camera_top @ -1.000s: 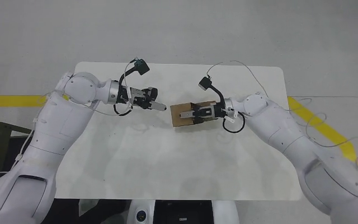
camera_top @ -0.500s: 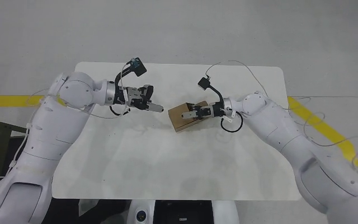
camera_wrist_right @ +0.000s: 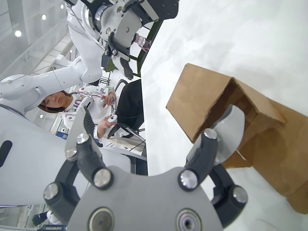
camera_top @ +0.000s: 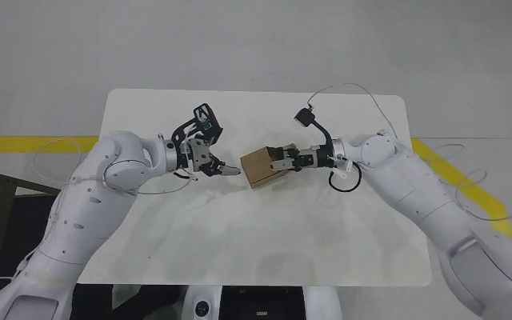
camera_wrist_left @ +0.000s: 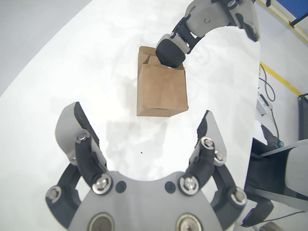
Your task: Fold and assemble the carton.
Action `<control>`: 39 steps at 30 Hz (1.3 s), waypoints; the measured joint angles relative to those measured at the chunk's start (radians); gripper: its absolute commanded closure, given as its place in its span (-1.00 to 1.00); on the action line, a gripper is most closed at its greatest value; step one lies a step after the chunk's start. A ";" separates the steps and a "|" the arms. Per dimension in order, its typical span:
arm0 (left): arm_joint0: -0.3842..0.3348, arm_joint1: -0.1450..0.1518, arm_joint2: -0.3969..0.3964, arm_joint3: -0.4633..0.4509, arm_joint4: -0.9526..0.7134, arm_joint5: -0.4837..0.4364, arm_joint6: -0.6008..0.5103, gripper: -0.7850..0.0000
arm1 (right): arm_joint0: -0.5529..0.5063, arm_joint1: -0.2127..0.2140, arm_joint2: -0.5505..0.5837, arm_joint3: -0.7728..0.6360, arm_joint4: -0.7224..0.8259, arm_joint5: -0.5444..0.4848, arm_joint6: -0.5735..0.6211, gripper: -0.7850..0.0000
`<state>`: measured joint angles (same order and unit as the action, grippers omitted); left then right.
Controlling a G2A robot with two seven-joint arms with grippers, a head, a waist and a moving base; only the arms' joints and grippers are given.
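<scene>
At the carton's [camera_top: 258,166] open end, the right end effector [camera_top: 282,159] has one finger pushed inside the brown box. Its other finger stands clear outside, so the jaws are spread wide and clamp nothing. From the right wrist view, the inner finger [camera_wrist_right: 232,118] sits under a raised flap, against the inside of the cardboard. The outer finger [camera_wrist_right: 83,121] hangs well apart from the carton [camera_wrist_right: 264,145]. The left wrist view agrees: a black finger pad [camera_wrist_left: 170,54] is pressed into the carton's [camera_wrist_left: 161,90] mouth, and the second finger [camera_wrist_left: 249,25] is off to one side of it.

The carton lies on its side on the white bench [camera_top: 240,240], skewed a little. Its mouth faces the right arm and its other end faces the left end effector [camera_top: 227,170]. That other end has a flap folded across it with a dark gap showing beneath.

The right arm comes in from the mouth side of the carton, forearm low and close to level, wrist in line with the box. On the opposite side of the carton the left arm is bent sharply at the elbow, with its forearm aimed at the box and its wrist turned toward the folded end. The left end effector [camera_wrist_left: 144,126] is wide open and holds nothing. Its fingertips are near the carton but apart from it, with bare bench [camera_wrist_left: 72,73] between.
</scene>
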<state>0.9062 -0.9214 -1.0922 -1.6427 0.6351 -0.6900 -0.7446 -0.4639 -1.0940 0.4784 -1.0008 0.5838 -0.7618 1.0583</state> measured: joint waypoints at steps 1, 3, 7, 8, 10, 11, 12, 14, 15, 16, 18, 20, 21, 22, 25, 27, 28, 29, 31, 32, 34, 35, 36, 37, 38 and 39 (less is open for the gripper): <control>0.010 0.000 -0.001 -0.006 0.026 -0.005 0.024 -1.00 | -0.008 0.010 0.012 -0.017 -0.005 -0.002 -0.001 -1.00; 0.020 0.000 0.000 -0.011 0.058 -0.011 0.052 -1.00 | -0.020 0.025 0.029 -0.042 -0.010 -0.004 -0.004 -1.00; 0.022 0.000 0.000 -0.012 0.065 -0.013 0.058 -1.00 | -0.047 0.057 0.070 -0.091 -0.025 -0.013 -0.013 -1.00; 0.022 0.000 0.000 -0.012 0.065 -0.013 0.058 -1.00 | -0.055 0.067 0.082 -0.104 -0.035 -0.015 -0.015 -1.00; 0.022 0.000 0.000 -0.012 0.064 -0.012 0.058 -1.00 | -0.063 0.081 0.100 -0.124 -0.057 -0.015 -0.015 -1.00; 0.022 0.000 0.000 -0.012 0.064 -0.012 0.058 -1.00 | -0.067 0.091 0.112 -0.136 -0.078 -0.016 -0.016 -1.00; 0.022 0.000 0.000 -0.012 0.064 -0.012 0.058 -1.00 | -0.069 0.099 0.121 -0.146 -0.098 -0.016 -0.016 -1.00; 0.022 0.000 0.000 -0.012 0.065 -0.012 0.058 -1.00 | -0.076 0.116 0.140 -0.169 -0.150 -0.013 -0.013 -1.00; 0.022 0.000 0.000 -0.012 0.065 -0.012 0.058 -1.00 | -0.081 0.123 0.148 -0.179 -0.166 -0.012 -0.012 -1.00; 0.023 0.000 -0.001 -0.014 0.066 -0.010 0.060 -1.00 | -0.086 0.130 0.156 -0.188 -0.177 -0.011 -0.011 -1.00; 0.032 0.001 -0.008 -0.028 0.085 0.015 0.077 -1.00 | -0.099 0.144 0.175 -0.210 -0.194 -0.009 -0.009 -1.00; 0.048 0.001 -0.013 -0.044 0.119 0.037 0.104 -1.00 | -0.113 0.156 0.193 -0.229 -0.203 -0.006 -0.006 -1.00; 0.059 0.002 -0.013 -0.046 0.132 0.038 0.120 -1.00 | -0.119 0.161 0.200 -0.237 -0.204 -0.005 -0.005 -1.00; 0.073 0.002 -0.009 -0.047 0.144 0.032 0.138 -1.00 | -0.125 0.166 0.207 -0.245 -0.206 -0.005 -0.005 -1.00; 0.122 0.002 0.004 -0.042 0.185 -0.010 0.202 -1.00 | -0.143 0.180 0.226 -0.269 -0.210 -0.006 -0.006 -1.00; 0.156 0.002 0.011 -0.040 0.230 -0.018 0.254 -1.00 | -0.155 0.188 0.237 -0.284 -0.212 -0.008 -0.008 -1.00; 0.170 0.002 0.015 -0.038 0.248 -0.018 0.279 -1.00 | -0.160 0.191 0.241 -0.290 -0.212 -0.009 -0.009 -1.00; 0.186 0.000 0.019 -0.037 0.275 -0.013 0.313 -1.00 | -0.166 0.195 0.247 -0.296 -0.212 -0.011 -0.011 -1.00; 0.203 -0.002 0.027 -0.038 0.327 -0.005 0.369 -1.00 | -0.173 0.200 0.253 -0.303 -0.212 -0.014 -0.014 -1.00; 0.210 -0.004 0.034 -0.036 0.371 0.005 0.412 -1.00 | -0.178 0.203 0.255 -0.307 -0.212 -0.015 -0.015 -1.00; 0.217 -0.009 0.050 -0.025 0.431 0.014 0.476 -1.00 | -0.184 0.205 0.258 -0.312 -0.212 -0.017 -0.017 -1.00; 0.215 -0.013 0.060 -0.016 0.463 0.017 0.515 -1.00 | -0.187 0.207 0.259 -0.315 -0.212 -0.020 -0.020 -1.00; 0.213 -0.016 0.068 -0.008 0.481 0.019 0.541 -1.00 | -0.190 0.208 0.260 -0.316 -0.212 -0.022 -0.022 -1.00; 0.209 -0.019 0.076 0.001 0.495 0.022 0.565 -1.00 | -0.193 0.209 0.260 -0.316 -0.211 -0.024 -0.024 -1.00; 0.200 -0.023 0.087 0.015 0.514 0.029 0.588 -1.00 | -0.196 0.210 0.261 -0.315 -0.209 -0.027 -0.027 -1.00; 0.192 -0.027 0.096 0.025 0.529 0.038 0.602 -1.00 | -0.198 0.211 0.262 -0.313 -0.208 -0.028 -0.028 -1.00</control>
<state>1.0983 -0.9486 -0.9962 -1.6179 1.1637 -0.6522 -0.1424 -0.6623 -0.8829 0.7402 -1.3136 0.3762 -0.7902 1.0300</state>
